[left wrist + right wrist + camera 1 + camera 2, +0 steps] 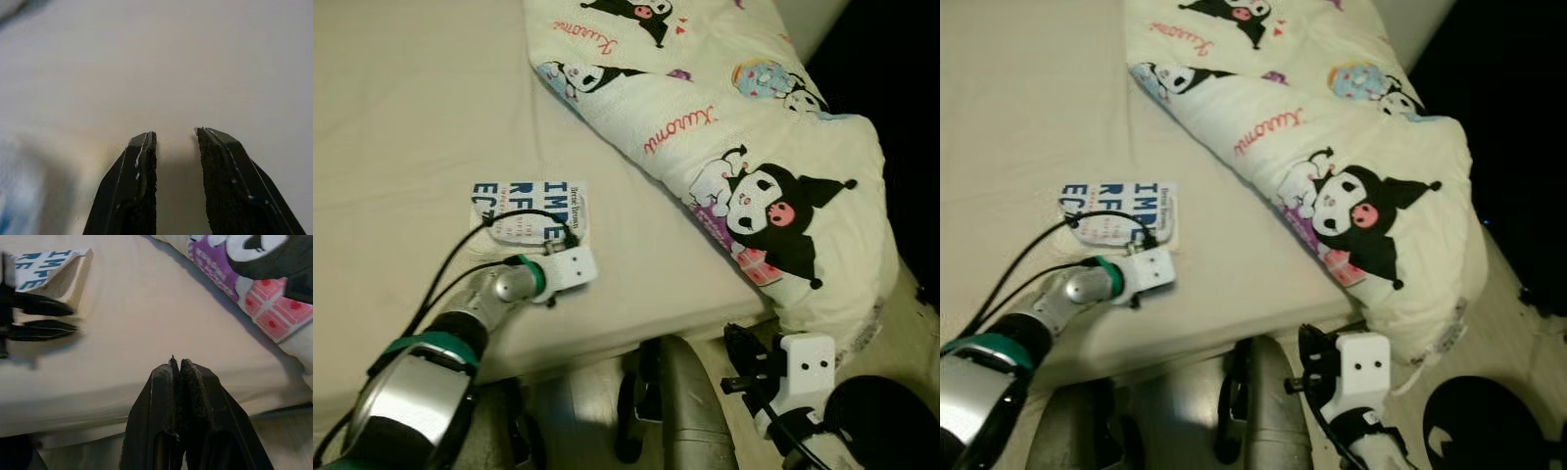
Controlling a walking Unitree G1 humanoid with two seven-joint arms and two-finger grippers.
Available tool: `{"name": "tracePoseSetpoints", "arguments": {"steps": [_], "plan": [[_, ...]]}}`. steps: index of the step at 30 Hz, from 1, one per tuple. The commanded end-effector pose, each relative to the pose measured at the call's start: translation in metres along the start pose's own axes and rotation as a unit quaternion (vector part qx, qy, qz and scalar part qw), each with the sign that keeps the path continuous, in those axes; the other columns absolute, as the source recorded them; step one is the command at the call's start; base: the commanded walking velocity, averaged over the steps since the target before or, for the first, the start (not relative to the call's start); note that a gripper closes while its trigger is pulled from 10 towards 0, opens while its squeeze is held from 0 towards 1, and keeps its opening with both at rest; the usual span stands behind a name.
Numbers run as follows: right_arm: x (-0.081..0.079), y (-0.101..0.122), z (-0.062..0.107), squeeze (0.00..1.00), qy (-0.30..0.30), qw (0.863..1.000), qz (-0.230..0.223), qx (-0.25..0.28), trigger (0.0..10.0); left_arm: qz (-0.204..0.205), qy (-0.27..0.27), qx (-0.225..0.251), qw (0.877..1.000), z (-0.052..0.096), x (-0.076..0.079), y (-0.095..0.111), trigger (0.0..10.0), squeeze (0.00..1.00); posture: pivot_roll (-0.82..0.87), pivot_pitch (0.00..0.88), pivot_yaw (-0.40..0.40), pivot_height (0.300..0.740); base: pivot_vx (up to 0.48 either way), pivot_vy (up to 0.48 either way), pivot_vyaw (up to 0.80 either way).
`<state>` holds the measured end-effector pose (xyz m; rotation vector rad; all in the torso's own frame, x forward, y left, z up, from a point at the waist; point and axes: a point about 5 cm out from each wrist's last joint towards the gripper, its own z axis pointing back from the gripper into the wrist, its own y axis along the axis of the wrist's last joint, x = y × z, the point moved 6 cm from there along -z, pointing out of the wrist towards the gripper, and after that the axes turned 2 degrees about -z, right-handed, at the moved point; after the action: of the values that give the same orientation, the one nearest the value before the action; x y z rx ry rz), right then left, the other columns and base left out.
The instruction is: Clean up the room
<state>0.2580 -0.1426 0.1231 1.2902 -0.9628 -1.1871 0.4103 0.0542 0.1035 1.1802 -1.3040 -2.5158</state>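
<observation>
Reaching step: left hand (41,318), narrowly open, sits at the book's (530,211) five o'clock; next, grip it. Right hand (179,366) closed.

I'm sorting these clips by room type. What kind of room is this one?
Most likely a bedroom. The robot stands at a bed with a plain cream sheet, a cartoon-print duvet bunched along one side, and a book lying on the sheet beside the left gripper.
</observation>
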Motion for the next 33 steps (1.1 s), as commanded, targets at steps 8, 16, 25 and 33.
{"name": "tracePoseSetpoints", "arguments": {"steps": [8,16,25,33], "plan": [[-0.007,-0.01,-0.02,0.0,0.012,1.0,-0.014,-0.009,10.0,-0.067,0.09,0.054,0.992,0.015,-0.026,0.014,10.0,0.0,-0.2,0.284,-0.006,0.6,0.0,0.0,0.0],[-0.022,-0.014,-0.036,0.0,0.036,0.999,-0.029,-0.007,10.0,-0.089,0.324,0.022,0.942,0.089,-0.126,-0.002,10.0,0.0,-0.11,0.262,0.0,0.6,0.0,0.0,0.0],[-0.025,-0.015,-0.036,0.0,0.051,0.998,-0.024,-0.012,10.0,0.273,0.323,-0.113,0.899,0.14,-0.119,-0.116,10.0,0.0,-0.14,0.282,-0.034,0.6,0.0,0.0,0.0],[-0.009,-0.016,-0.021,0.0,0.026,0.999,-0.012,-0.018,10.0,0.365,0.353,-0.017,0.861,0.155,-0.139,-0.105,10.0,0.0,-0.2,0.313,-0.032,0.6,0.0,0.0,0.0]]}}
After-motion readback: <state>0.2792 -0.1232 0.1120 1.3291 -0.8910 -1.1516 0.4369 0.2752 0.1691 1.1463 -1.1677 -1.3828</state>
